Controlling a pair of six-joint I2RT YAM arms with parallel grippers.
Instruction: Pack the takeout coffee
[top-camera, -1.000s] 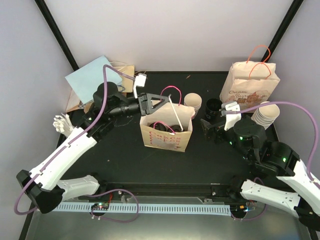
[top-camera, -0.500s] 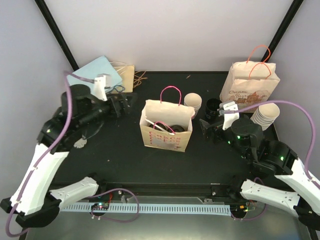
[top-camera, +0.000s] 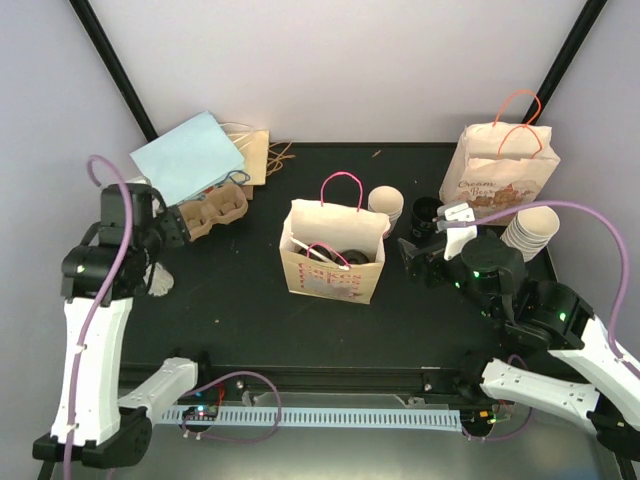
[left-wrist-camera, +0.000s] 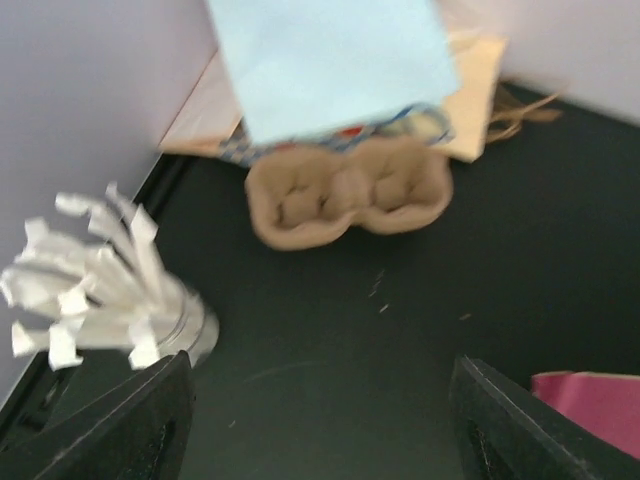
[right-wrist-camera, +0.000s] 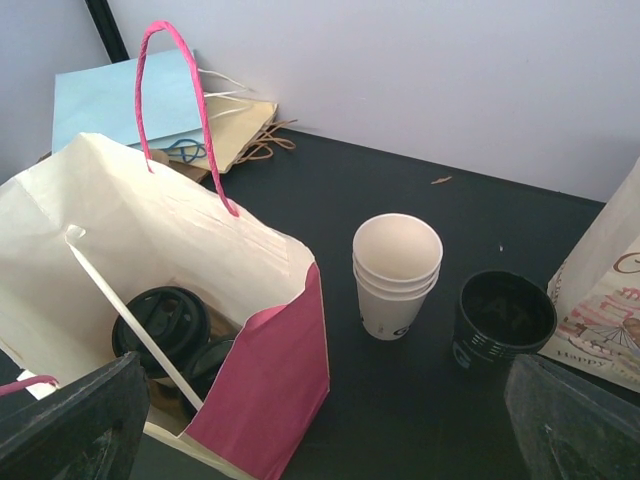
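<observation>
Withdrawn from the paper bag (top-camera: 330, 262) to the table (top-camera: 250, 320)'s left edge, the left gripper (left-wrist-camera: 322, 385) is seen spread and empty, the right gripper (top-camera: 414, 260) wide, empty, beside that bag of lidded coffees (right-wrist-camera: 162, 325); "Cream" is read on the rear bag (top-camera: 505, 178).

Robot test booth, lab-like — plain pale walls (top-camera: 350, 70), black corner poles (top-camera: 112, 68), black table (top-camera: 250, 310), cable rail (top-camera: 330, 415) at near edge.

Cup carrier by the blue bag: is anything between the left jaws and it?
Nothing visible. Bare table lies between the left gripper, jaws open, and the cup carrier; the blue bag overhangs only its far edge.
</observation>
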